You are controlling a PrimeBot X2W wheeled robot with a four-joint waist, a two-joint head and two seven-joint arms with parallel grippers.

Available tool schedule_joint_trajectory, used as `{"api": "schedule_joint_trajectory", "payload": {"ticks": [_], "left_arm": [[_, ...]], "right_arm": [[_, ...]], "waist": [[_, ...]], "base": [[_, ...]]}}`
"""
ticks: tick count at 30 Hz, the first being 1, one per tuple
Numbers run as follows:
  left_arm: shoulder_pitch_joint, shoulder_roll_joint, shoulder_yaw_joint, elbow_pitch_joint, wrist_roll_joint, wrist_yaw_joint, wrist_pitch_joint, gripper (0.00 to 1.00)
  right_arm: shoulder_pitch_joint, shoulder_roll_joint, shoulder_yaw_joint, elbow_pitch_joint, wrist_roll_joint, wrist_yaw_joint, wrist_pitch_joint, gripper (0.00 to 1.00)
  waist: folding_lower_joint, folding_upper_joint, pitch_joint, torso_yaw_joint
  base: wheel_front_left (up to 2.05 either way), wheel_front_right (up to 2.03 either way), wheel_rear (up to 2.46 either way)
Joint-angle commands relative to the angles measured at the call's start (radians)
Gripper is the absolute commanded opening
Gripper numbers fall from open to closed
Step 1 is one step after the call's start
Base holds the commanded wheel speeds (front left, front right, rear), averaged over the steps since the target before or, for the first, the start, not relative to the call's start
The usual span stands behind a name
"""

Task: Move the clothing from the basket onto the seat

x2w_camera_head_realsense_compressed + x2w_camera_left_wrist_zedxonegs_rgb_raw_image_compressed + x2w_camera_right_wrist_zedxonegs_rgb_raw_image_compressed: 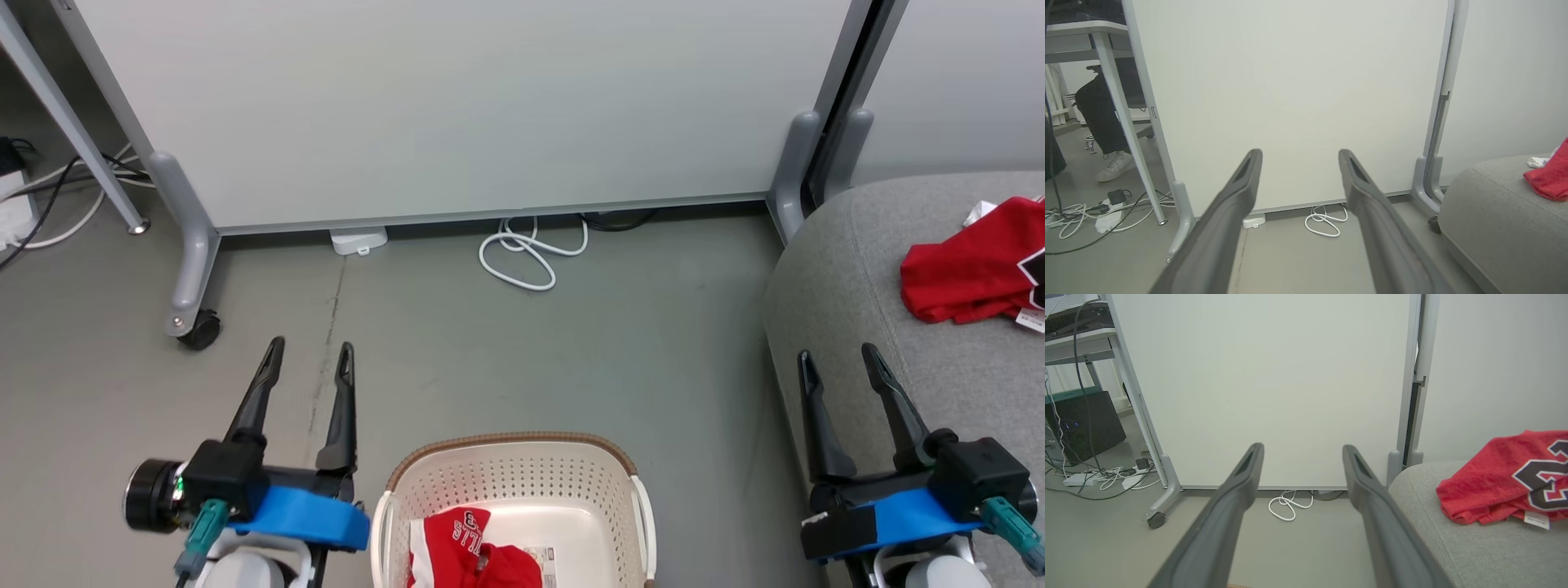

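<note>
Two garments split: you have the red shorts (457, 535) in the basket (522, 474) near centre, the jersey (955, 273) on the seat (824, 278) at right, your left pincer (312, 347) and right pincer (837, 353) both spread apart.

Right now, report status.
Left claw open, right claw open, both empty. Jersey on sofa; shorts in basket. Coiled cable on floor ahead, apart from basket.

Bright, even light; faint, soft shadows
</note>
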Motion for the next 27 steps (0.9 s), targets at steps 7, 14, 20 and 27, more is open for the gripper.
{"api": "schedule_joint_trajectory", "payload": {"ticks": [7, 14, 20, 27], "left_arm": [[-0.139, 0.065, -0.134, 0.115, -0.018, -0.007, -0.003, 1.00], [-0.281, 0.125, -0.301, 0.269, -0.066, -0.007, -0.003, 1.00], [-0.402, 0.158, -0.452, 0.402, -0.106, -0.007, -0.003, 1.00], [-0.528, 0.175, -0.636, 0.563, -0.139, -0.007, -0.003, 1.00]], "right_arm": [[-0.070, 0.001, 0.029, -0.010, -0.007, 0.000, -0.001, 1.00], [-0.150, 0.001, 0.050, -0.024, -0.032, 0.000, -0.001, 1.00], [-0.209, 0.001, 0.057, -0.040, -0.052, 0.000, -0.001, 1.00], [-0.260, 0.001, 0.069, -0.054, -0.059, 0.000, -0.001, 1.00]], "waist": [[0.0000, 0.0000, 0.078, -0.021], [0.0000, 0.0000, 0.185, -0.054], [0.0000, 0.0000, 0.283, -0.079], [0.0000, 0.0000, 0.384, -0.101]], "base": [[0.00, 0.00, 0.00], [0.00, 0.00, 0.00], [0.00, 0.00, 0.00], [0.00, 0.00, 0.00]]}}
